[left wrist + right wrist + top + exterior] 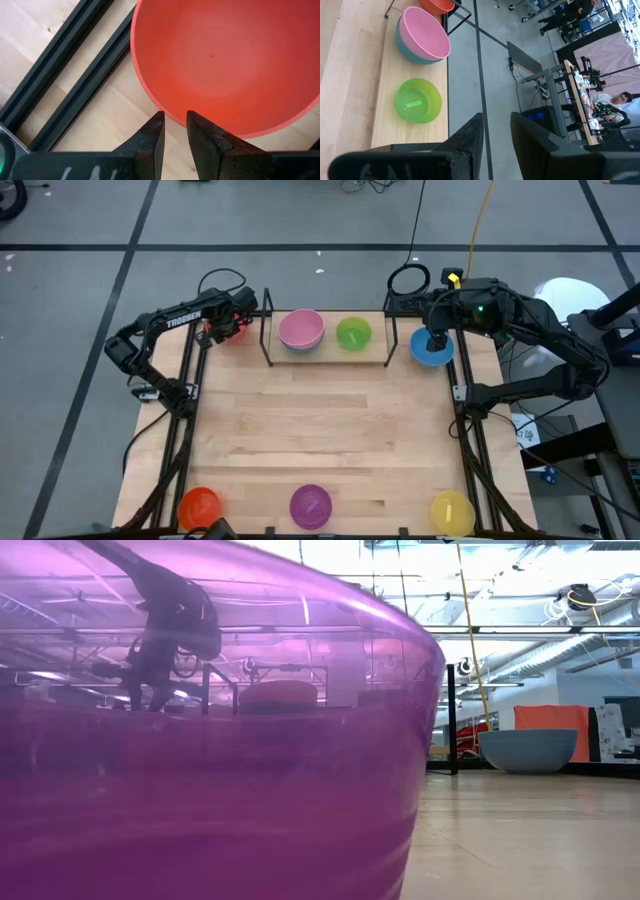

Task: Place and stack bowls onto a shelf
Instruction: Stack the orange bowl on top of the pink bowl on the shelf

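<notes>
Shelf at upper centre of the high view, black rod uprights at its ends. On it: pink bowl nested in a teal bowl, green bowl just beside on the right; only a narrow strip at the right end of the board bare. Red bowl on the tabletop just left of the shelf. Blue bowl just right of the shelf. Along the bottom edge of the frame: orange bowl at left, purple bowl centre, yellow bowl right, well apart from each other. Purple bowl fills most of the low view and blocks the table behind it.

Left gripper above the red bowl at upper left, fingers a narrow gap apart over its near rim, grasping nothing. Arm folded back, elbow out toward the left edge.

Right gripper over the blue bowl at upper right, fingers parted, nothing between them. Arm doubles back from the right.

A person sits at a bench beyond the table, in the right wrist view.
</notes>
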